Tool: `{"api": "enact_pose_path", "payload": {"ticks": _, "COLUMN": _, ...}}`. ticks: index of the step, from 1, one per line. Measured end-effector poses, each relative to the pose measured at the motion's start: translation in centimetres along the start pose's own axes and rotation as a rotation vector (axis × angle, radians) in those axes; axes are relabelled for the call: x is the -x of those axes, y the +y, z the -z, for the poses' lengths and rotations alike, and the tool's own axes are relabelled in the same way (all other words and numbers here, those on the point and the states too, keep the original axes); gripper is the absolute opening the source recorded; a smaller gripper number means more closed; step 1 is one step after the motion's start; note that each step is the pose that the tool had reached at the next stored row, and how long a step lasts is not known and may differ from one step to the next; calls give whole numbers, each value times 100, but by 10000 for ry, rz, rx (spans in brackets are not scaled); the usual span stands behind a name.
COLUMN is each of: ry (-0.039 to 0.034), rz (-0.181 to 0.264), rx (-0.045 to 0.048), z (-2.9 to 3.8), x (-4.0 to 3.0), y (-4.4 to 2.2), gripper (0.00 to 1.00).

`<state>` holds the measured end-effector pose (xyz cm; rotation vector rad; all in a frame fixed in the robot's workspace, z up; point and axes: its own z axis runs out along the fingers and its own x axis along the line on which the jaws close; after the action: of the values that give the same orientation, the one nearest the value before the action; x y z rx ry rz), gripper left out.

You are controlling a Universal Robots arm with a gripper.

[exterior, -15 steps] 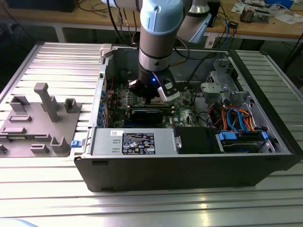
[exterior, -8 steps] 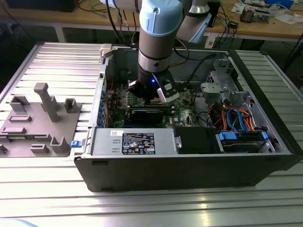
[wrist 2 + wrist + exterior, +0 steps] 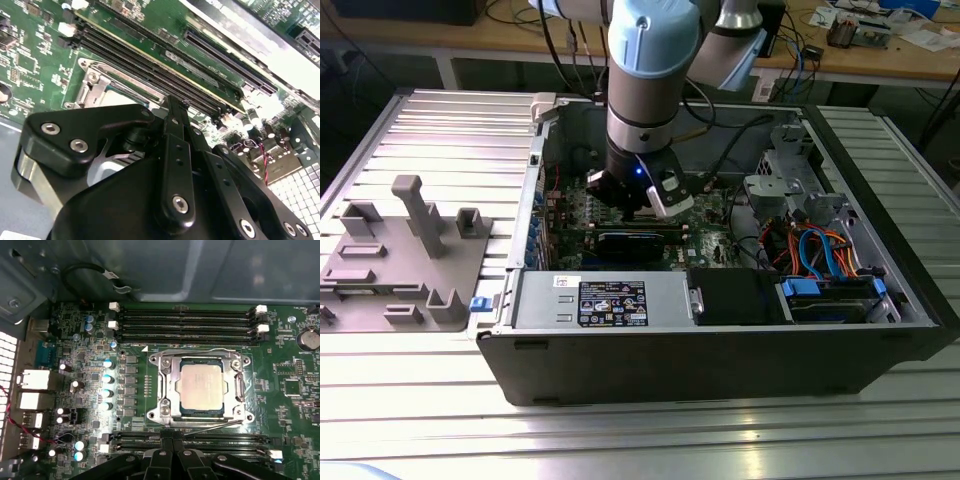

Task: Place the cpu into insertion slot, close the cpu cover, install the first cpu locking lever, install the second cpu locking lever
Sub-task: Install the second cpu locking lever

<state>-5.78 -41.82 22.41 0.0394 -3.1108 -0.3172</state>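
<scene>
Arm is reaching down into the open computer case [image 3: 720,330], which is lying on its side on the ribbed metal bench [image 3: 430,140]. The pincer [image 3: 642,205] is hanging low over the green motherboard [image 3: 280,405], close to the board and above the socket area.

In the first wrist view, the cpu [image 3: 201,387] is lying flat, silvery top up, inside the insertion slot [image 3: 201,411], whose dark inner edge is showing around the chip. The cpu cover [image 3: 166,390] is lying down over the slot, its metal frame ringing the chip, which is showing through the central window. Thin wire levers [image 3: 200,425] are running along the frame's edges; whether they are latched cannot be told.

Long memory slots [image 3: 185,322] are flanking the socket on two sides. The pincer's black linkage is showing at the edge of both wrist views, just beside the near memory slots. It is gripping nothing visible, and it is closed.

A grey plastic fixture [image 3: 405,260] is sitting on the bench at the exterior view's left, right beside the case.
</scene>
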Motion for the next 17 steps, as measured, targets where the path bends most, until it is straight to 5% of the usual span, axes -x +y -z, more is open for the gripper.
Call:
{"api": "enact_pose_path", "payload": {"ticks": 4, "ry": -4, "rz": 1, "rx": 126, "z": -30, "x": -10, "y": -6, "gripper": 11}}
{"api": "enact_pose_path", "payload": {"ticks": 8, "ry": -5, "rz": -5, "rx": 133, "z": -50, "x": -20, "y": -16, "gripper": 11}}
{"api": "enact_pose_path", "payload": {"ticks": 9, "ry": -8, "rz": -14, "rx": 175, "z": -55, "x": -23, "y": -18, "gripper": 11}}
{"api": "enact_pose_path", "payload": {"ticks": 10, "ry": -14, "rz": -21, "rx": 362, "z": -53, "x": -24, "y": -29, "gripper": 11}}
{"api": "enact_pose_path", "payload": {"ticks": 11, "ry": -18, "rz": -23, "rx": 454, "z": -54, "x": -24, "y": -37, "gripper": 11}}
{"api": "enact_pose_path", "payload": {"ticks": 17, "ry": -22, "rz": -40, "rx": 486, "z": -51, "x": -25, "y": -87, "gripper": 11}}
